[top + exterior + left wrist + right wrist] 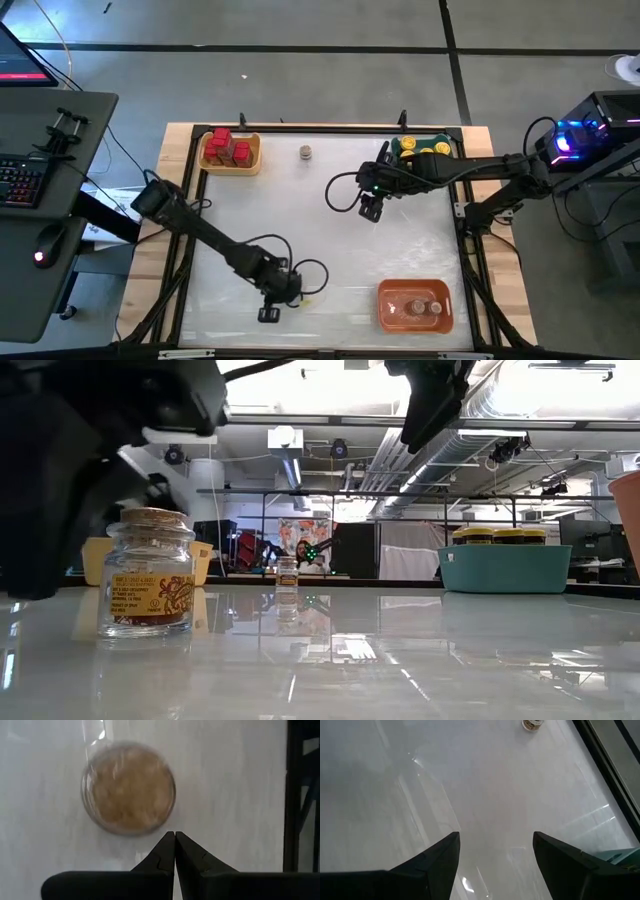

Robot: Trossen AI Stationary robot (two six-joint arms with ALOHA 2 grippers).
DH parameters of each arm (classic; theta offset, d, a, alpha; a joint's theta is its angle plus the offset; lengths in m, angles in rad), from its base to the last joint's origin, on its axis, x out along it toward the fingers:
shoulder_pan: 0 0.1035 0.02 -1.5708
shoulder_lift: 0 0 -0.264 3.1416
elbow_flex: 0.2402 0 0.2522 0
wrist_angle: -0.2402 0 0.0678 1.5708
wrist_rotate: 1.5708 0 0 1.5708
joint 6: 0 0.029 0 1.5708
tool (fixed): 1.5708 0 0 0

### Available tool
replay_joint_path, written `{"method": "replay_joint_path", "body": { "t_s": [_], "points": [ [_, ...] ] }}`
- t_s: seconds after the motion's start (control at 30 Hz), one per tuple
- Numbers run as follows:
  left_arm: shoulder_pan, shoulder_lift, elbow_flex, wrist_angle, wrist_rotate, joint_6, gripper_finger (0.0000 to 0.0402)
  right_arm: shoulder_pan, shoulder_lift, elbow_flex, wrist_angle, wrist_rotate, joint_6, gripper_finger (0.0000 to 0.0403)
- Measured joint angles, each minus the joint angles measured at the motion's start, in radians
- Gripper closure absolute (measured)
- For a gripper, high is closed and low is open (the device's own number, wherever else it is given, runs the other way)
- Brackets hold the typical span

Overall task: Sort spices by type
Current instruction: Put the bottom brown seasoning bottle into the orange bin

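Note:
A small glass jar with a cork lid (128, 787) (150, 575) stands upright on the white table near its front edge. My left gripper (174, 836) (270, 314) is shut and points down, its tips right beside the jar's rim. A second small jar (305, 152) (287, 572) stands alone near the far edge. Red boxes (228, 148) sit in the yellow tray (252, 165), yellow-lidded jars (425, 147) in the teal tray (505, 568), and grey-brown jars (420, 306) in the orange tray (385, 300). My right gripper (372, 212) (495, 850) hangs open above the table, holding nothing. My left gripper has its shut fingertips (167, 842) next to the edge of the cork lid (160, 822), coming slanting from above. Whether they touch the jar I cannot tell. The jar stands on the table.
The yellow tray is at the far left, the teal tray at the far right, and the orange tray at the near right. A black metal frame (180, 210) borders the table. Bare white table lies between the trays.

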Motion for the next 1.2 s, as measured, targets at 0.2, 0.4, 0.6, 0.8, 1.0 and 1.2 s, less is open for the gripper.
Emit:
{"method": "replay_joint_path", "body": {
  "t_s": [0.2,0.4,0.6,0.8,1.0,1.2],
  "points": [
    [0.060,-0.001,0.000,0.027,-0.017,0.103,0.0401,0.000,0.000,0.000,-0.001,0.000,0.023,0.0155],
    [0.155,-0.001,0.000,0.118,-0.001,0.191,0.0401,0.000,0.000,0.000,-0.069,0.000,0.025,0.0155],
    [0.249,-0.001,0.000,0.238,-0.011,0.259,0.0401,0.000,0.000,0.000,-0.142,0.000,0.046,0.0155],
    [0.350,-0.006,0.057,0.145,-0.013,0.192,0.0401,0.000,-0.008,0.000,-0.137,0.036,0.046,0.0155],
    [0.258,-0.060,0.065,-0.031,-0.022,0.259,0.0401,-0.012,-0.014,0.000,-0.139,0.082,0.048,0.0155],
    [0.161,0.014,0.065,0.141,-0.029,0.238,0.0401,-0.034,-0.014,0.000,-0.129,0.083,0.051,0.0155]
  ]
}}
